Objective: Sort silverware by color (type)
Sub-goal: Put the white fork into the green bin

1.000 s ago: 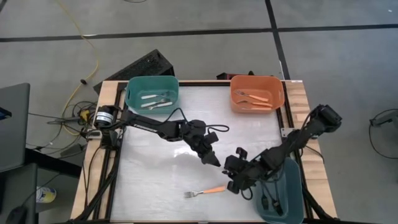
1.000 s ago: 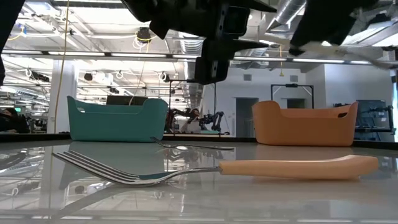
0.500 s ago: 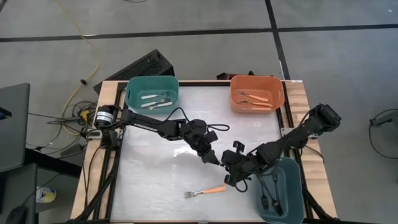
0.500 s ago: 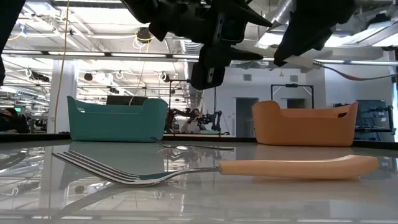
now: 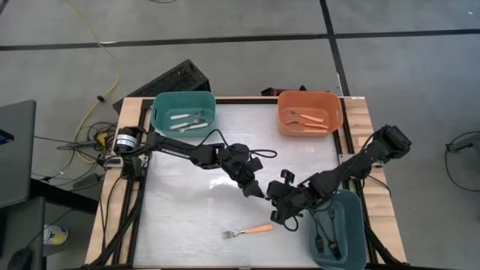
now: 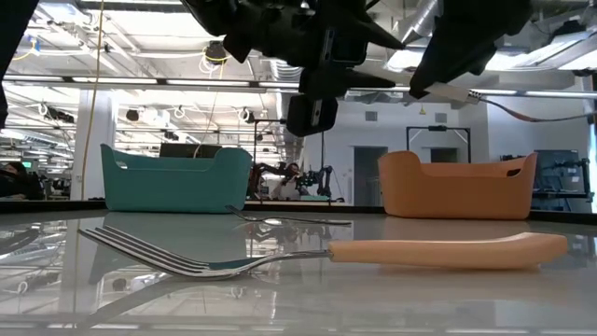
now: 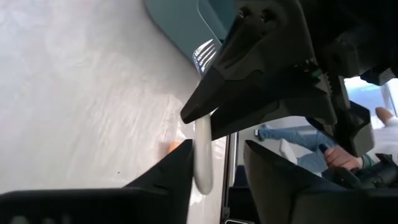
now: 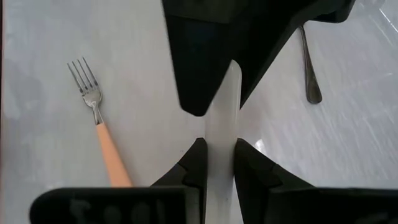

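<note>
1. Pinched by its pale handle in the jaws of the right gripper, just toward 4 o'clock of the worktop centre: a white fork.
2. Met tip to tip by the left gripper, jaws spread, the handle lying against one finger.
3. Hidden from above by both grippers; tines hard to make out.
4. Lying flat alone near 6 o'clock: an orange fork, tines toward 9 o'clock.
5. At 11 o'clock, a green bin with pale forks; at 1 o'clock, an orange bin; at 5 o'clock, a teal bin, partly covered by the right arm.
</note>
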`<state>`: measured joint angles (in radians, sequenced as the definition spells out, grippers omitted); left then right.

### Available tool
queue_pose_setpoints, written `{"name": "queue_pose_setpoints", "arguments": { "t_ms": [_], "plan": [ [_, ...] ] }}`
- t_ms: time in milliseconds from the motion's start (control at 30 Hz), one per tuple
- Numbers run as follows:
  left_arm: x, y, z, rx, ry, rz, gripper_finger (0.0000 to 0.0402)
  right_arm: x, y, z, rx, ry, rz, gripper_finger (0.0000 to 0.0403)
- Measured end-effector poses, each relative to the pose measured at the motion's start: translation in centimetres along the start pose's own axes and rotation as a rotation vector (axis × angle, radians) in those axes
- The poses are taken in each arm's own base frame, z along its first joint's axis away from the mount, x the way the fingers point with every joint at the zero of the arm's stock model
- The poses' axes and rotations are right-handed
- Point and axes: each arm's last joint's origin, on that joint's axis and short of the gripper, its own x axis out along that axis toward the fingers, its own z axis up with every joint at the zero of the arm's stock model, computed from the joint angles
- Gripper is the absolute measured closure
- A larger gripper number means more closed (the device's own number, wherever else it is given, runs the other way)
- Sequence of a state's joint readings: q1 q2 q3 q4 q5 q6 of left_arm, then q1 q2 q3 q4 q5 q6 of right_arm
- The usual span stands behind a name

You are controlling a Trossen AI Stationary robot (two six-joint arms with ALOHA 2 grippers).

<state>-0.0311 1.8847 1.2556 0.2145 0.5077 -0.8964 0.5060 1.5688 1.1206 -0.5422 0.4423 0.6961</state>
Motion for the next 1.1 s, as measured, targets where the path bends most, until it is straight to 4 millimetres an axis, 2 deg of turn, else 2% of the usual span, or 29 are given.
{"name": "queue_pose_setpoints", "arguments": {
  "t_ms": [300, 533, 600, 767, 867, 967, 1100],
  "plan": [
    [0.0, 0.1, 0.0, 0.022, -0.001, 0.008, 0.0382, 0.0, 0.1, 0.0, 0.005, -0.004, 0.005, 0.0328],
    [0.0, 0.0, -0.1, 0.032, -0.001, 0.007, 0.0386, 0.0, 0.1, 0.0, 0.04, 0.004, 0.016, 0.0331],
    [0.0, 0.1, 0.0, 0.03, -0.004, 0.008, 0.0387, 0.0, 0.1, 0.0, 0.045, 0.011, 0.025, 0.0308],
    [-0.4, 0.3, 0.5, 0.044, -0.013, -0.005, 0.0388, -0.1, 0.0, -0.1, 0.063, 0.044, 0.039, 0.0211],
    [-1.0, 0.9, 1.3, 0.033, -0.005, -0.01, 0.0388, -0.8, -0.5, 0.0, 0.081, 0.094, 0.076, 0.0162],
    [-2.5, 1.7, 2.4, 0.037, -0.007, 0.023, 0.0389, -2.1, -1.3, 0.3, 0.168, 0.114, 0.091, 0.0138],
    [-5.5, 2.7, 3.7, 0.039, -0.02, 0.134, 0.0389, -4.7, -1.9, 0.8, 0.242, 0.063, 0.135, 0.0131]
  ]
}}
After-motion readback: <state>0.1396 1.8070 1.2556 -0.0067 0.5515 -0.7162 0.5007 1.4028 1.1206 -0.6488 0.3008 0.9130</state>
